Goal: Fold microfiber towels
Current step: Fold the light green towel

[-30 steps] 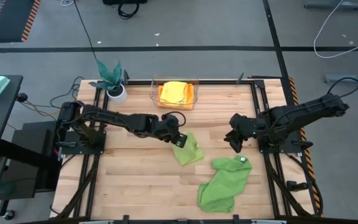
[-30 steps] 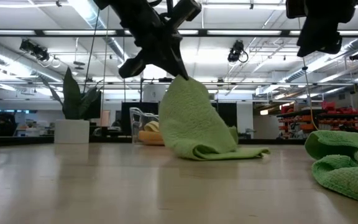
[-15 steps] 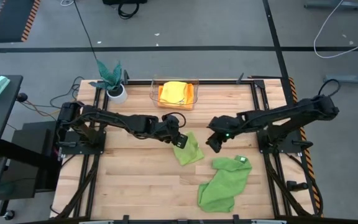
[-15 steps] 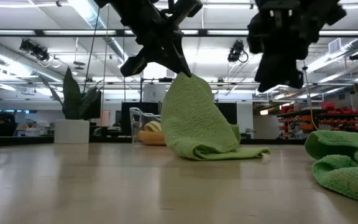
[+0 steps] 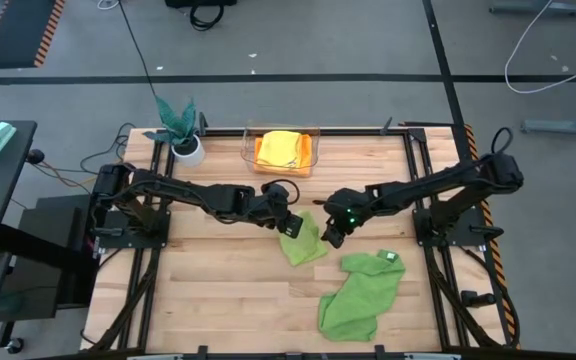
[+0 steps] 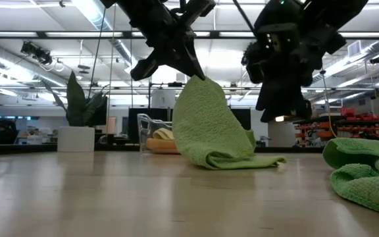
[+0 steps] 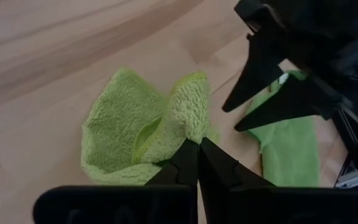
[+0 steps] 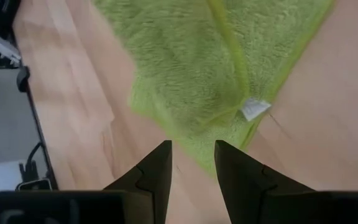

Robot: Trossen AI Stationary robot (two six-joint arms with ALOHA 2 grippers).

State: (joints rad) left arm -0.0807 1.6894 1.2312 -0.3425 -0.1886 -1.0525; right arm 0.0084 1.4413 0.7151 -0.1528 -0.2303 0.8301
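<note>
Left tool [image 5: 290, 226] pinching lime towel [image 5: 305, 242] corner

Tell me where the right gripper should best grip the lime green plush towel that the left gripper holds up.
Probably the raised edge of the lime green plush towel just beside the left gripper's pinch, approached from the right: the left gripper pinches one edge aloft, and the open right gripper hovers over that side.
</note>
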